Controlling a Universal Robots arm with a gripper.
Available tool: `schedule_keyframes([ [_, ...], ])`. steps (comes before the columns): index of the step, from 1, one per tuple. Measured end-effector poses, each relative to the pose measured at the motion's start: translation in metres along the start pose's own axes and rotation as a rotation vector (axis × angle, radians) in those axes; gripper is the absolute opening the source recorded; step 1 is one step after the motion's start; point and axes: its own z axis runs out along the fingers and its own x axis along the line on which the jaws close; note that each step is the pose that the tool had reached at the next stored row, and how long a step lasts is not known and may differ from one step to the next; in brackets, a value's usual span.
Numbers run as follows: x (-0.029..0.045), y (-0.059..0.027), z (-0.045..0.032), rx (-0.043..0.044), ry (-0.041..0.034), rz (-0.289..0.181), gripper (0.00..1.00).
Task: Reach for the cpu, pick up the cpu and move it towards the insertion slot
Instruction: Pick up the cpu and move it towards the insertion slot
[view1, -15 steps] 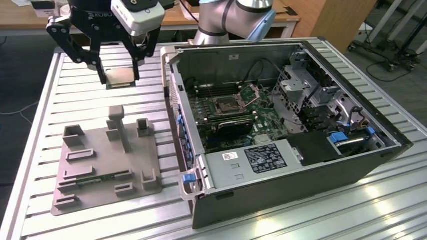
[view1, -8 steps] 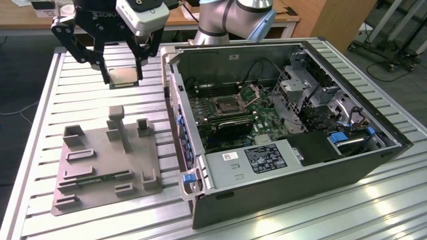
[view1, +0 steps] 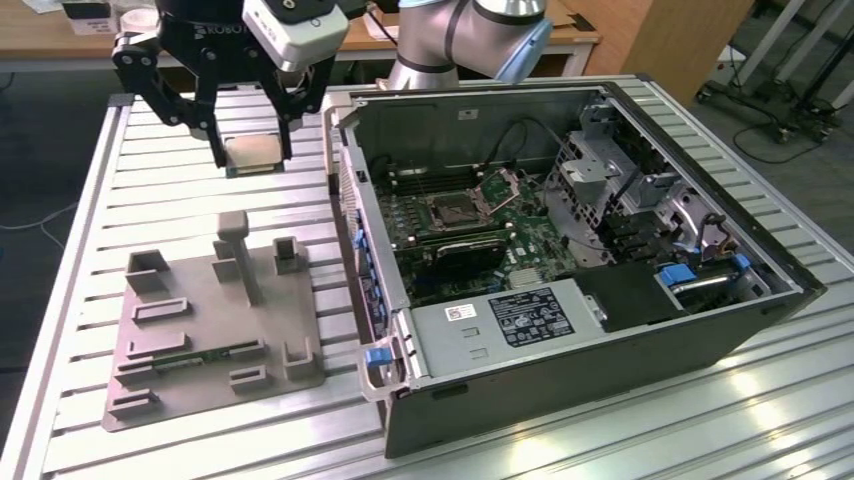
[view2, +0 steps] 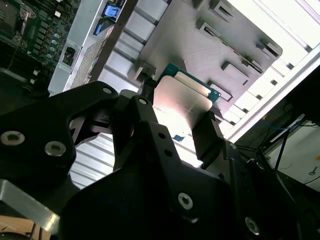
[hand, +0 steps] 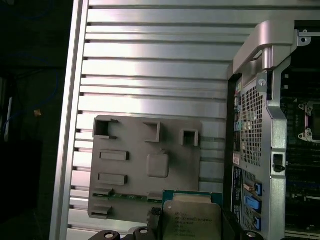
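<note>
Upper left of the exterior view: my black two-fingered pincer (view1: 254, 150) hangs over the slatted aluminium table (view1: 174, 200). Its fingers are drawn in on two opposite edges of the cpu (view1: 256, 153), a small thin square chip with a silvery metal face. The second wrist view confirms this: the chip (view2: 182, 102) sits flat between the dark fingers (view2: 210, 131), its green-edged underside just showing. No gap is visible at either contact.

Finding: the cpu is off every surface. In the first wrist view it (hand: 190, 220) floats over the near edge of the grey plastic tray with upright blocks (hand: 130, 175), which lies well below it. In the exterior view the tray (view1: 200, 300) occupies the lower left of the frame, clear of the chip.

Step in hand, by my judgement: reach and pick-up are complete, and the carry is under way with most of it outstanding.

The insertion slot (view1: 451, 212) is a square socket with a shiny silver frame and a dark centre. It lies at mid-frame in the exterior view, inside the open grey metal computer case (view1: 561, 370), well apart from the cpu. Its hinged plate appears raised.

Requirement, as judged: travel towards the exterior view's right with the chip level and the grip unchanged, high enough to pass over the case's side wall, which stands between the chip and the socket.
</note>
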Motion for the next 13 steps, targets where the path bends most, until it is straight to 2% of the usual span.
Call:
schedule_keyframes([
  [13,-0.0067,-0.0004,0.0,0.0,0.0,0.0,0.55],
])
